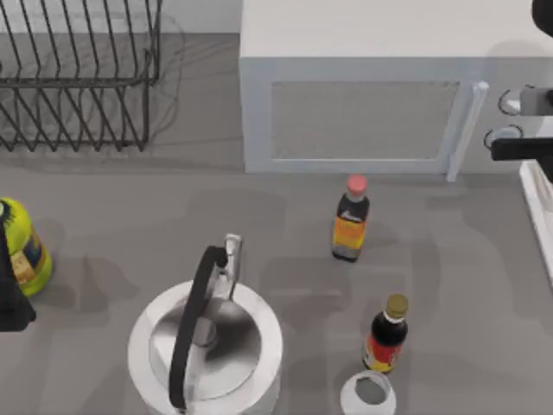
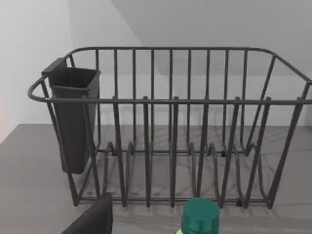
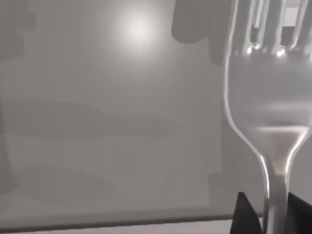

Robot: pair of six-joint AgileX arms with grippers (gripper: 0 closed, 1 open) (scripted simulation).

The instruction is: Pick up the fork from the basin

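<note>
**Fork in the right hand, close before the camera**

Fork [image 3: 273, 97] stands upright in the right wrist view, its neck running down between two dark fingers [image 3: 246, 214] of the right hand [image 3: 268, 217], which appear closed on the handle just below the neck. The tines point up and away from the hand; a pale flat surface lies well behind them, most likely the basin wall or the microwave front, though which one I cannot tell.

From above, the right arm [image 1: 523, 121] sits at the counter's right edge, beside the microwave [image 1: 363, 112]; the fork itself is hidden there.

To do this step well, I judge the lift should go straight up, keeping the handle vertical so it does not swing in a grip that holds so narrow a part. A steady squeeze matters: the metal is smooth and the head is heavier than the neck, so a slip or a twist is the main risk.

The left hand [image 1: 13, 294] is parked at the counter's left edge beside a yellow bottle [image 1: 26, 246], facing the dish rack [image 2: 170, 131]; whether it is open I cannot tell.
</note>
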